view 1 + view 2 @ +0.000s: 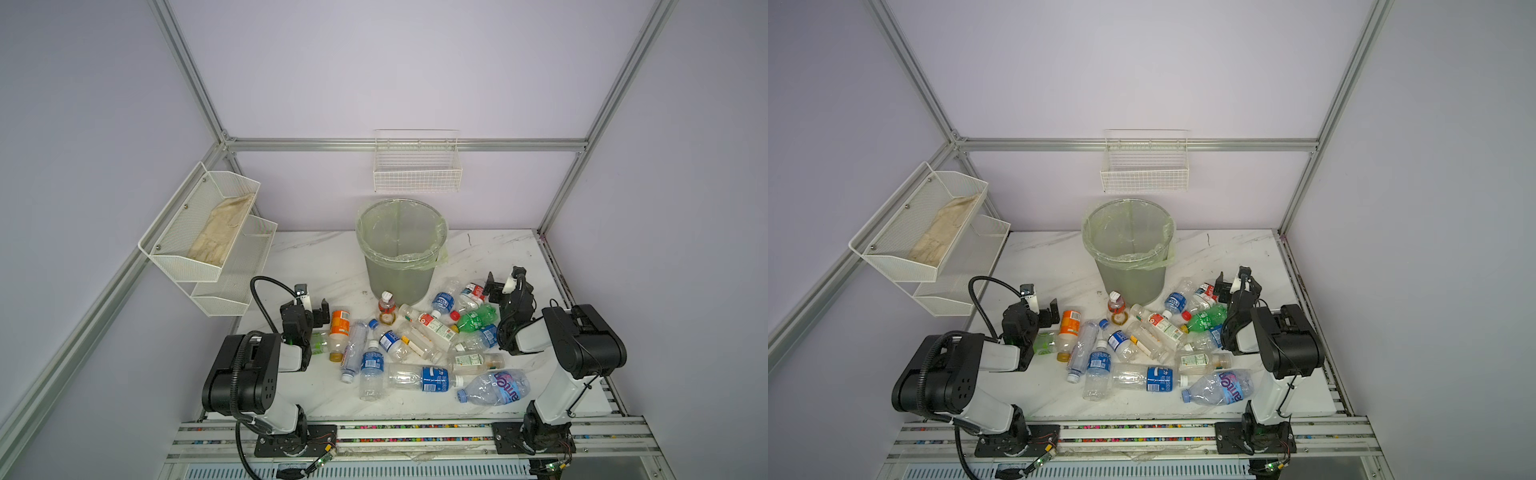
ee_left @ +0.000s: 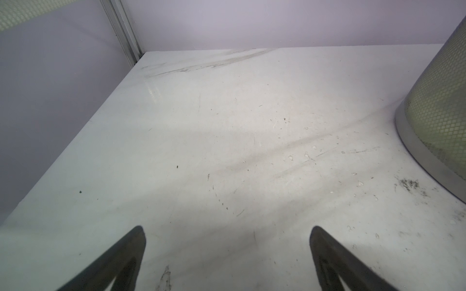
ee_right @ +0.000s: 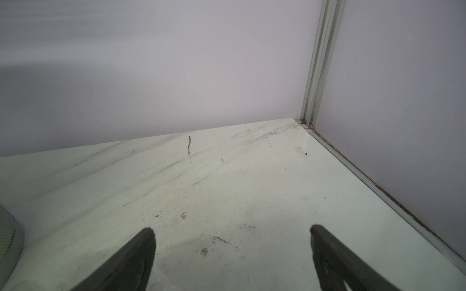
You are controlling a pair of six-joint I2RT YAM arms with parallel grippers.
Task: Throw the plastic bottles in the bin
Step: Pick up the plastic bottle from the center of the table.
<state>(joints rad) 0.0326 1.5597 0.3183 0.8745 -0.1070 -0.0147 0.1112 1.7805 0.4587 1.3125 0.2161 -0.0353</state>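
Nearest me, the plastic bottles (image 1: 415, 345) lay heaped on the table (image 1: 316, 266) between the arms. The left gripper (image 2: 228, 230) and right gripper (image 3: 232, 229) flanked the heap, spread wide and empty, presumably ready to pick. Just beyond stood the bin (image 1: 399, 278), handy for short drops.

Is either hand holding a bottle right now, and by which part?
No, nothing is held: the left hand and the right hand are both open and empty.
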